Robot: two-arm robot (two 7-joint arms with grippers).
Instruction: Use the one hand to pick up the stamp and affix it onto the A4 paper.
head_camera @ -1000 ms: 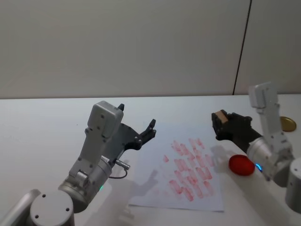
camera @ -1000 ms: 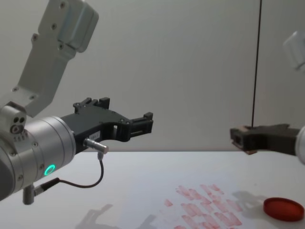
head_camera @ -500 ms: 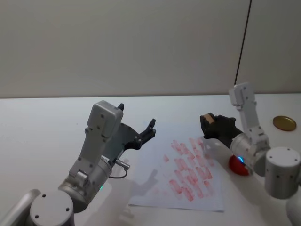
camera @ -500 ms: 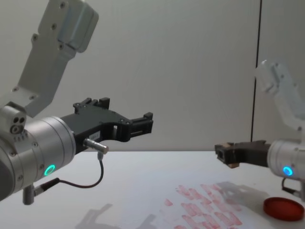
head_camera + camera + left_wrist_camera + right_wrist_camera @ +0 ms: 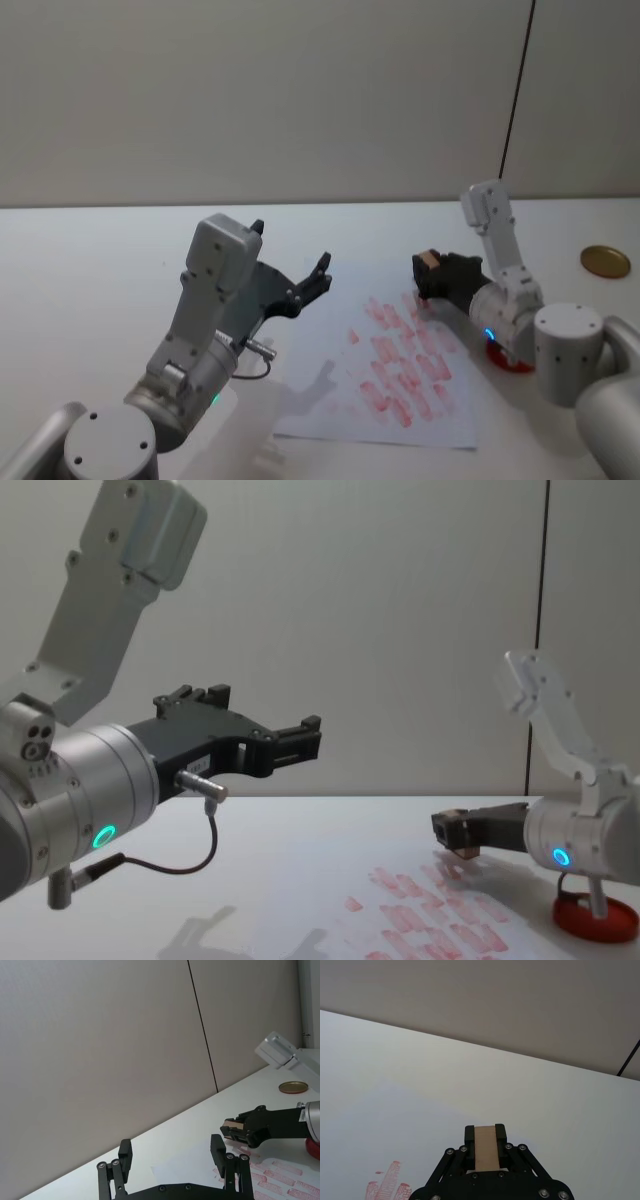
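My right gripper, the blue-lit hand, is shut on the stamp, a small tan wooden block. It hovers low over the far right part of the A4 paper, which carries rows of red stamp marks. From the side, the stamp hangs just above the marks on the paper, with the right gripper around it. The stamp shows clamped between the black fingers. My left gripper, green-lit, is open and raised left of the paper, holding nothing.
A round red ink pad lies on the white table right of the paper, partly behind my right arm. A gold lid sits at the far right. A wall stands behind the table.
My right gripper has carried the stamp leftward and down, from above the ink pad to low over the paper's far right rows. The left arm has not moved.
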